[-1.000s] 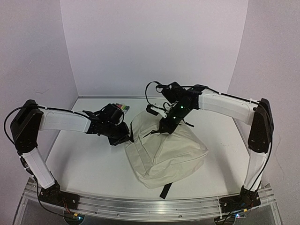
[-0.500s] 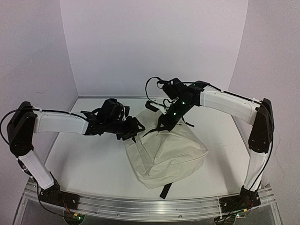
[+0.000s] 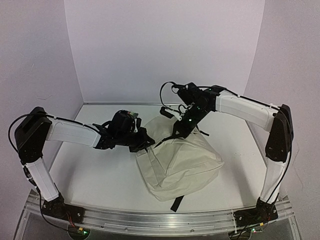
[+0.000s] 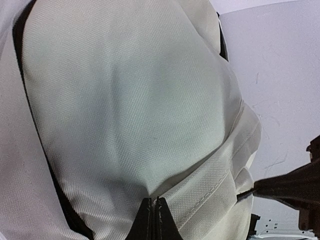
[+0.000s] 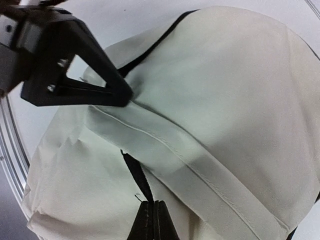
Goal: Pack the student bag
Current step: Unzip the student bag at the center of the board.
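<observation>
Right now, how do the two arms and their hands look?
The left arm and right arm: white link covers, black joints. The left hand and right hand: black, tapering fingers. A black cable loops out; green lights on the right wrist.

The student bag (image 3: 182, 162) is rendered in plain cream with a fine woven texture, edged by black zippers (image 4: 37, 120) and a black strap (image 3: 176, 204). The table (image 3: 95, 172) is seen in white, the walls (image 3: 165, 50) in pale lilac.
</observation>
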`<state>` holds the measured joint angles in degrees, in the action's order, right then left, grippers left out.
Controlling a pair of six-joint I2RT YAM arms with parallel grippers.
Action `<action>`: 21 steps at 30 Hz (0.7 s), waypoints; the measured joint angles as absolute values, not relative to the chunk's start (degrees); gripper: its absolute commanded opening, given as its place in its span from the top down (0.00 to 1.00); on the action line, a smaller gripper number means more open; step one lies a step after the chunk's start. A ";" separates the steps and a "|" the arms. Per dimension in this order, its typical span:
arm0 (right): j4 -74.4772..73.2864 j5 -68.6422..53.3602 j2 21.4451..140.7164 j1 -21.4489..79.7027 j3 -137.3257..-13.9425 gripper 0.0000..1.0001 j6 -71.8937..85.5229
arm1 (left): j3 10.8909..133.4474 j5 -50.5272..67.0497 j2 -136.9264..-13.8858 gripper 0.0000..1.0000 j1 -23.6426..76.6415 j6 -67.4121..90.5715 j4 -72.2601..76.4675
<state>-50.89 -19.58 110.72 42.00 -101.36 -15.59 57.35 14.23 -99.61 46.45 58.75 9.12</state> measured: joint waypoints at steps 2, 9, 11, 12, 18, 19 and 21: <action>-51.03 -19.46 110.49 40.43 -100.48 1.00 -16.40 | 55.35 13.71 -97.85 1.00 46.49 59.44 10.58; -53.36 -18.60 108.46 33.45 -97.99 1.00 -20.50 | 50.99 11.21 -92.70 1.00 46.92 61.05 10.72; -53.84 -17.98 107.96 31.12 -97.41 1.00 -22.25 | 50.46 10.71 -92.18 1.00 47.02 61.46 10.27; -54.04 -17.41 107.90 29.72 -97.22 1.00 -23.21 | 50.22 10.57 -91.96 1.00 47.04 61.54 10.06; -55.64 -16.40 109.84 22.69 -99.19 1.00 -27.13 | 50.68 10.52 -91.82 1.00 47.71 61.03 9.06; -56.14 -16.39 111.38 22.22 -101.06 1.00 -27.37 | 51.32 10.54 -92.09 1.00 48.02 60.49 8.69; -56.88 -16.11 114.95 21.92 -105.39 1.00 -27.43 | 53.97 10.72 -93.60 1.00 48.79 58.94 6.85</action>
<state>-56.88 -16.11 114.95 21.92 -105.39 -27.43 53.97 10.72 -93.60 48.79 58.94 6.85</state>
